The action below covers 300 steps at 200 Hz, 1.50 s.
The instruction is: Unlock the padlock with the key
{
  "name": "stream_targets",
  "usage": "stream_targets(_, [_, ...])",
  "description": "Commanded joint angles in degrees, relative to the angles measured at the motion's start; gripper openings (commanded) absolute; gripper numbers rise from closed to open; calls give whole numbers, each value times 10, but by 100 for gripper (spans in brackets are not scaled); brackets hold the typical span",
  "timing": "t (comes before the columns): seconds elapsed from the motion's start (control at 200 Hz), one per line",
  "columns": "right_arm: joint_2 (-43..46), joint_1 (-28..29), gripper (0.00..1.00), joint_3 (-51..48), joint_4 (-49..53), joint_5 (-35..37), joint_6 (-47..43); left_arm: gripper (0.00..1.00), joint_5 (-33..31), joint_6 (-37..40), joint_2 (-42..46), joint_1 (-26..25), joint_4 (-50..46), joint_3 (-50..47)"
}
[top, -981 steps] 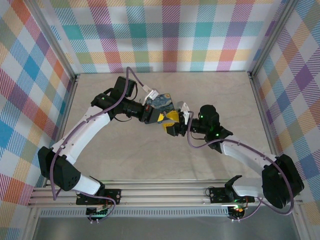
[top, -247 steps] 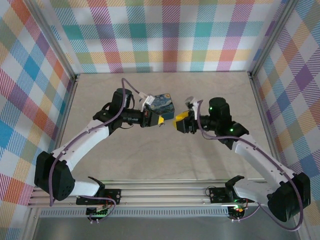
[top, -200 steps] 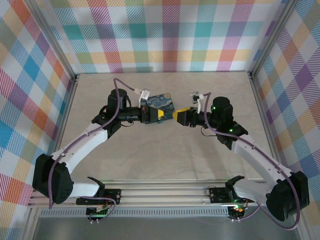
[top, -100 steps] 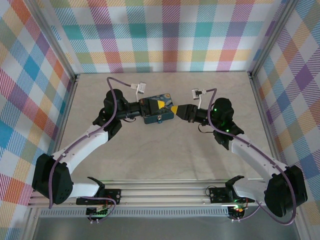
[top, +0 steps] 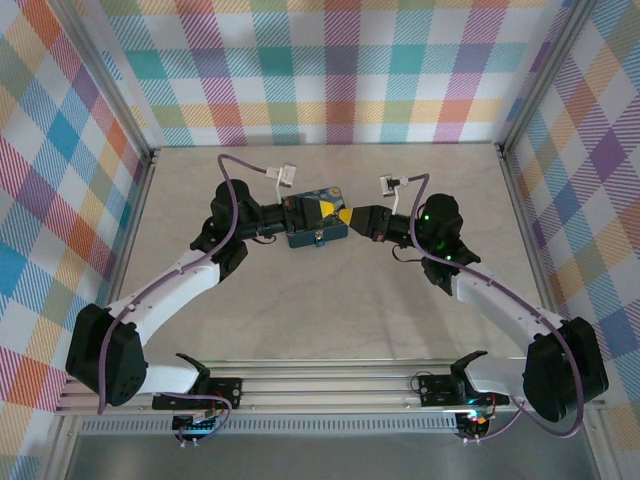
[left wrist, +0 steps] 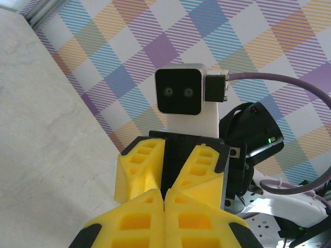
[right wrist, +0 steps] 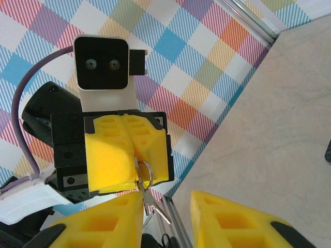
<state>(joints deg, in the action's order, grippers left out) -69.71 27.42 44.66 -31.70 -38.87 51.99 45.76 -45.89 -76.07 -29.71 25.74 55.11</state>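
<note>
Within the last second the right gripper (top: pixel 357 218) has been narrowing its jaws, nose-to-nose with the left gripper (top: pixel 335 212). The left wrist has rolled, carrying the key in its yellow fingers (top: pixel 326 209). The left fingers are clamped on the key ring (right wrist: pixel 144 173), with the key (right wrist: pixel 156 209) dangling; the right fingers stand apart, holding nothing. Both forearms reach inward, elbows outward. Judged: a key hand-over is being set up, and the lock is not yet opened

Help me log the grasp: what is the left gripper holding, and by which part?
The left gripper holds the key by its ring, which is pinched between the shut jaws; the key's shaft hangs free below.
</note>
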Motion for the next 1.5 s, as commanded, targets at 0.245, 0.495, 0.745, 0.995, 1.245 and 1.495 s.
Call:
stream_targets(0.245, [-10, 10, 6, 8, -70, -25, 4, 0, 8, -5, -5, -11, 28, 13])
stream_targets(0.495, [33, 10, 0, 112, 273, -36, -256, 5, -10, 173, 27, -10, -223, 58])
stream_targets(0.745, [-12, 10, 0, 292, 713, 24, -563, 44, -89, 360, 66, 1, -450, 88])
stream_targets(0.995, [-53, 29, 0, 360, 870, 60, -699, 46, -32, 385, 89, 2, -339, 35])
stream_targets(1.245, [-47, 34, 0, 364, 871, 34, -720, 41, 74, 368, 38, -11, -278, 44])
stream_targets(1.495, [-46, 33, 0, 360, 851, -15, -696, 43, 115, 366, 5, -33, -272, 59])
